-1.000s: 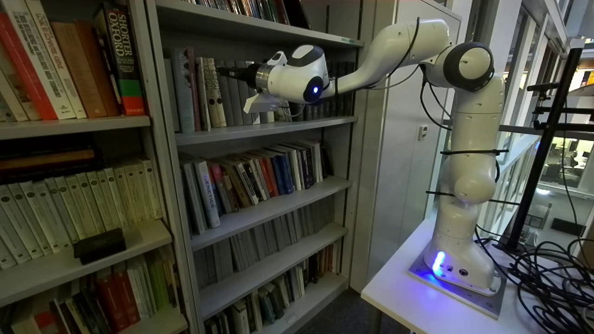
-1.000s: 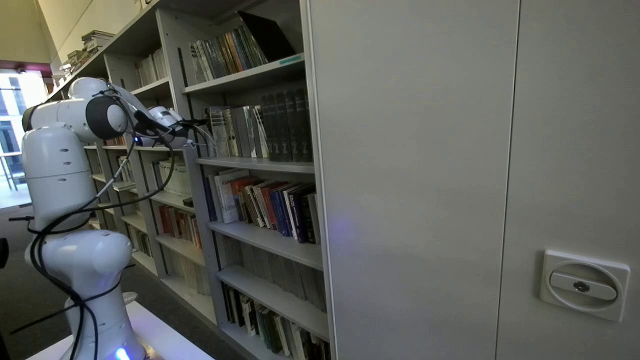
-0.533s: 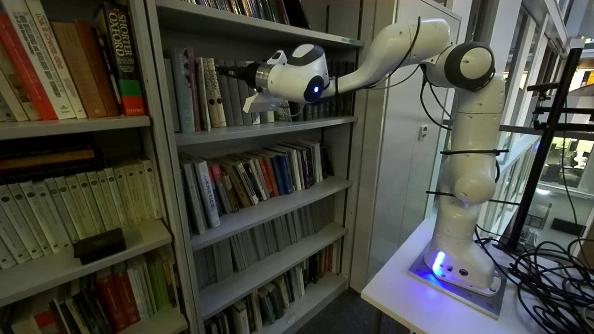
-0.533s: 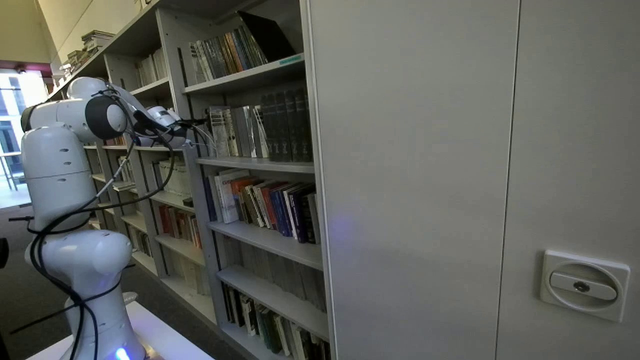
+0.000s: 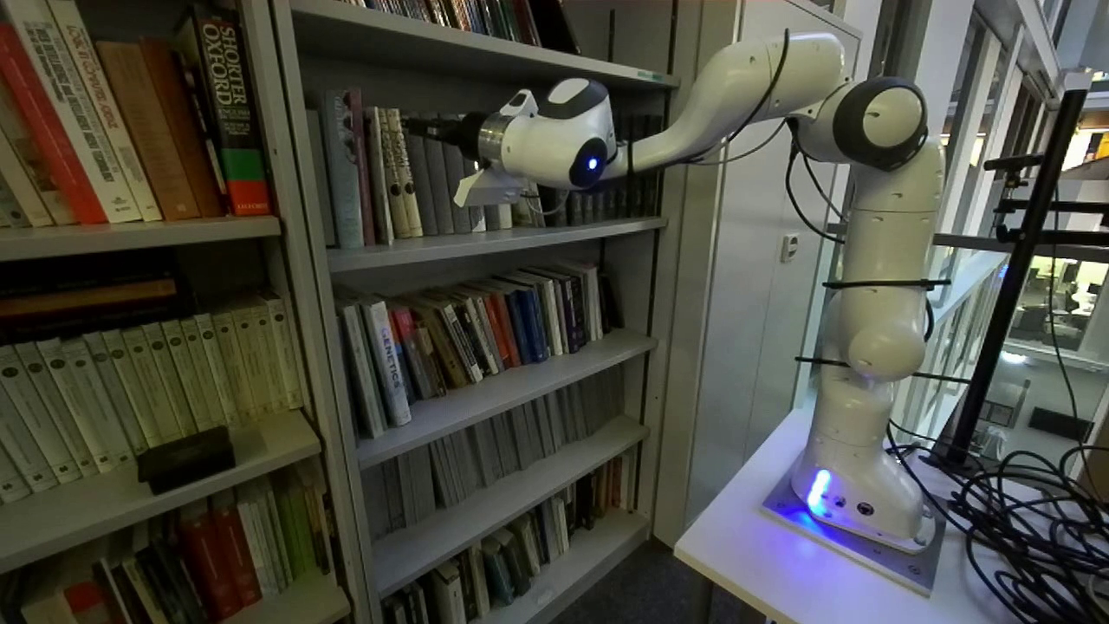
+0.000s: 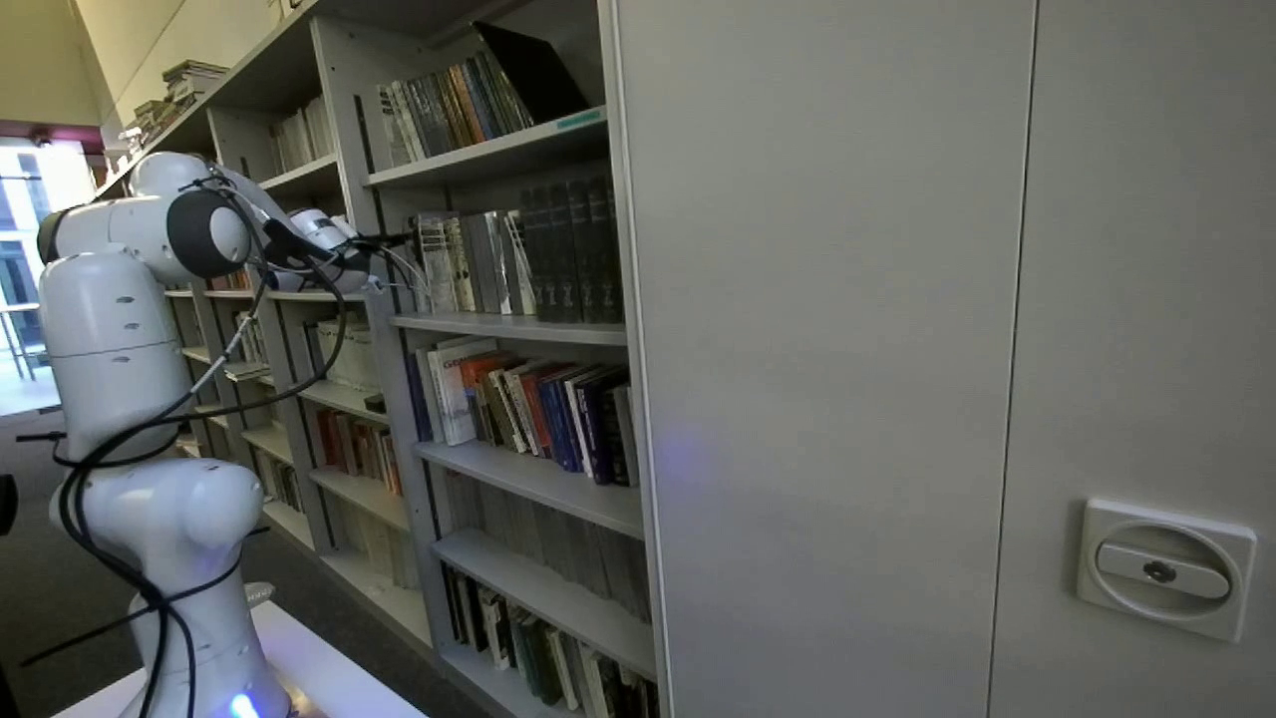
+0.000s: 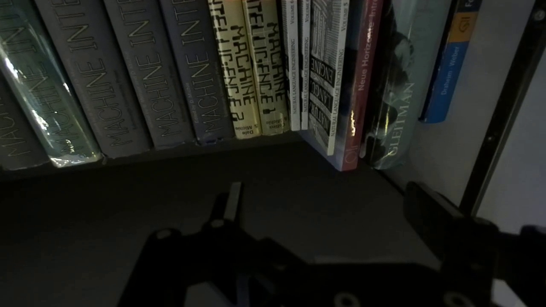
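My gripper [image 5: 419, 131] is black and points into the second shelf from the top; it also shows in an exterior view [image 6: 397, 242]. In the wrist view, which stands upside down, its fingers [image 7: 323, 187] are wide apart with nothing between them, against the dark space above the books. Near them stand a red-spined book [image 7: 362, 76], thin white Natural Language Engineering volumes [image 7: 322, 64], cream Machine Intelligence books [image 7: 266, 81] and a pale blue-green Gleitman book [image 7: 399, 102]. No finger visibly touches a book. In an exterior view the fingertips overlap the cream books [image 5: 398, 173].
Grey Machine Intelligence books [image 7: 145, 76] continue the row, and a blue book [image 7: 450, 81] stands against the shelf's side panel [image 7: 499, 85]. A shelf board [image 5: 485, 243] runs below the gripper, another [image 5: 485, 39] above. The arm stands on a white table [image 5: 736, 520] beside coiled cables [image 5: 1022, 520].
The arm has shifted very slightly up, its elbow back a little. The gripper stays at almost the same place before the shelf. No book has visibly moved.
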Controlling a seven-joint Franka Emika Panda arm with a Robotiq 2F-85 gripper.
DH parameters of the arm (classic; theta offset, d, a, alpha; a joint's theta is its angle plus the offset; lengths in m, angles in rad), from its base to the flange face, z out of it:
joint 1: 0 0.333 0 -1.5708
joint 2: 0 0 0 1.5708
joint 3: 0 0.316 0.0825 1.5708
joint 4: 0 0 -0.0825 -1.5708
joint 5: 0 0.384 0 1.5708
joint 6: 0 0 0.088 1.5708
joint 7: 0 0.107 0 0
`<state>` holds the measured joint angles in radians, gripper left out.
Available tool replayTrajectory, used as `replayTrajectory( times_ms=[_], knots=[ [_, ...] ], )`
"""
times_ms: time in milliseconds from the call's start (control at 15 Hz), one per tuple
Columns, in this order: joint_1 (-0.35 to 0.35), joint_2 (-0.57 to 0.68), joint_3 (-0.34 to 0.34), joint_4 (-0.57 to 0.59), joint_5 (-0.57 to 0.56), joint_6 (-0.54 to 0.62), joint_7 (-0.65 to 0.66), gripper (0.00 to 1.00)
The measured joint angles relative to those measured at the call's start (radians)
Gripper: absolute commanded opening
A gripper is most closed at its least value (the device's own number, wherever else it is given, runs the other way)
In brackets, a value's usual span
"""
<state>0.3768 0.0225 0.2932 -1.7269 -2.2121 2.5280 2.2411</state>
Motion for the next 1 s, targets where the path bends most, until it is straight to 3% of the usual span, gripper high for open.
replayTrajectory(
  times_ms=[600,1000],
  knots=[
    [0.000,-0.024,0.007,0.000,-0.008,-0.002,0.022,1.00],
    [0.001,-0.042,0.028,0.000,-0.141,-0.060,0.076,1.00]
  ],
)
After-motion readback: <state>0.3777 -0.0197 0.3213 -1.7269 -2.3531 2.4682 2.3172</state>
